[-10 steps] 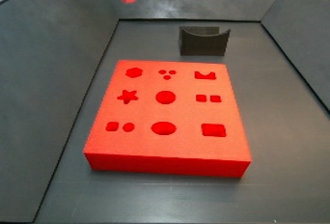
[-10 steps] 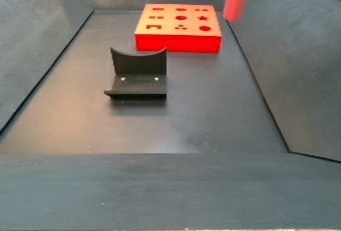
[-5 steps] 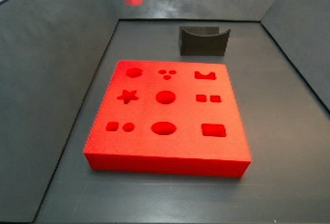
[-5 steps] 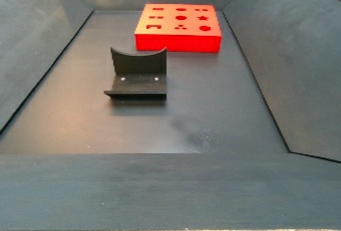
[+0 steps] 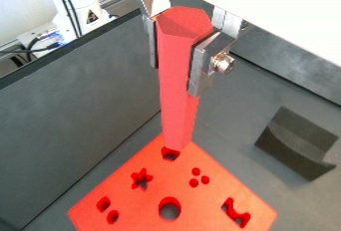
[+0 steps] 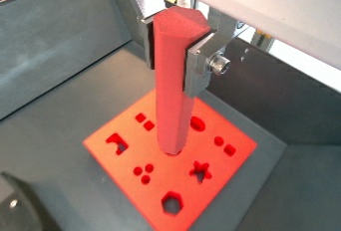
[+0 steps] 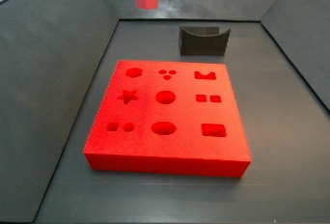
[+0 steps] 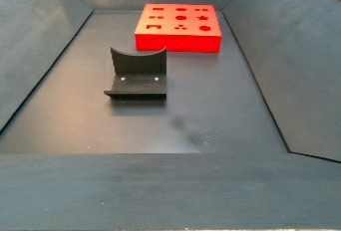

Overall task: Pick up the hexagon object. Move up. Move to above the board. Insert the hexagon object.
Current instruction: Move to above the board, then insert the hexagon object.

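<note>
**Red peg held high over the board**

The board (image 7: pixel 168 114) is a thick, matte, bright red slab lying flat on the dark floor, cut with a star, circles, squares and other shapes. Beyond it stands the fixture (image 8: pixel 138 73), a dark grey curved bracket on a base plate. The hexagon object (image 5: pixel 176 81), a smooth six-sided red rod, hangs upright above the board. The gripper (image 6: pixel 177 48) is clamped on its upper end, silver plates pressed to opposite sides. No writing is readable.
</note>
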Tool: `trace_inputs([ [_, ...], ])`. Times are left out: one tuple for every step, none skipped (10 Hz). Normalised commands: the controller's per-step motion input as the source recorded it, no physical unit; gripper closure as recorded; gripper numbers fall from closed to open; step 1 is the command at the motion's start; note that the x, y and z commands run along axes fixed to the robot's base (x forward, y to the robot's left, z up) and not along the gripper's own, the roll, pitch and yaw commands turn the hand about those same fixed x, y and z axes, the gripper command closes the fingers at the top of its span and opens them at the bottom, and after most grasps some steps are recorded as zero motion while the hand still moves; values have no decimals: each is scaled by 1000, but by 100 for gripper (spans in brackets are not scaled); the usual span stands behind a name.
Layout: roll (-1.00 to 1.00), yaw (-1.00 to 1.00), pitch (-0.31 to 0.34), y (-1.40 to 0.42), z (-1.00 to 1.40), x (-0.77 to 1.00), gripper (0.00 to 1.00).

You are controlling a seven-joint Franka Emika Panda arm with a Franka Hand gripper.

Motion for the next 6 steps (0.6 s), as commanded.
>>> trace_inputs([
  [81, 10, 103, -254, 72, 167, 100],
  [-9, 0, 0, 0, 0, 0, 100],
  [0, 0, 0, 6, -80, -100, 100],
  [0, -100, -41, 137, -323, -243, 100],
  [-91, -423, -67, 300, -574, -260, 100],
  [-119, -417, -74, 371, -657, -263, 100],
])
